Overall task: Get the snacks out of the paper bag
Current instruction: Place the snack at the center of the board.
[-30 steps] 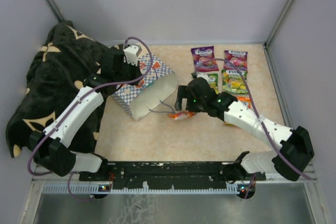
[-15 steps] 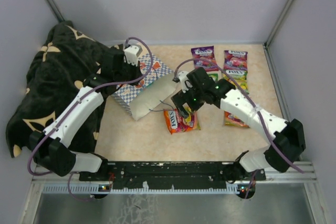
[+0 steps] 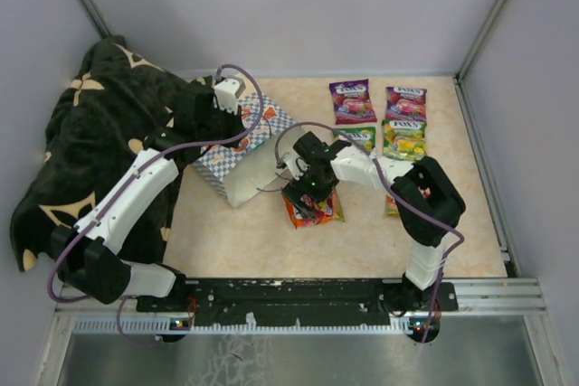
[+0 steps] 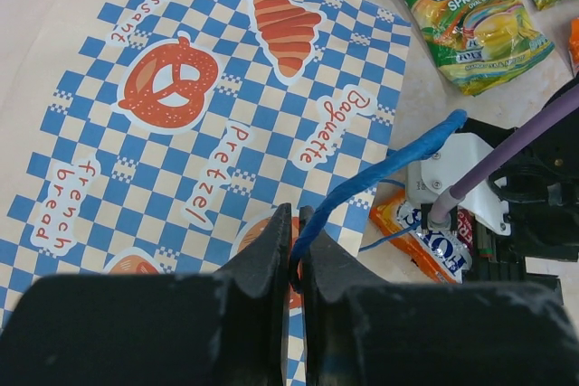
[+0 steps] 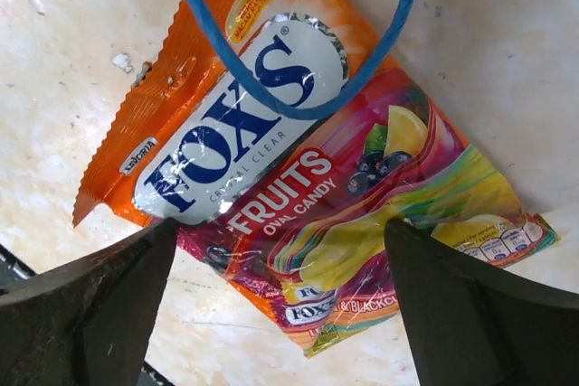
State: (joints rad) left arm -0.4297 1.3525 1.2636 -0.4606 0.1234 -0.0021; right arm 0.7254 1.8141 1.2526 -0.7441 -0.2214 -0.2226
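Paper bag (image 3: pixel 249 155): blue-and-white checked, printed with pretzel and croissant. Lies on its side on the table (image 3: pixel 235 241), just beside the black patterned blanket (image 3: pixel 81 142), cream mouth turned toward the right arm.

Left gripper (image 4: pixel 296 223): pinched together on one blue cord handle (image 4: pixel 389 164) above the bag's printed side.

Right gripper (image 5: pixel 280 223): jaws spread wide, straddling the orange-red packet (image 5: pixel 271 133) just outside the bag mouth (contact unclear). Second handle loop (image 5: pixel 298 110) lies across that packet's logo.

Other snacks, well apart at far right: two purple packets (image 3: pixel 351 101), green-yellow packets (image 3: pixel 404 139) nearer. One partly hidden by the right arm.
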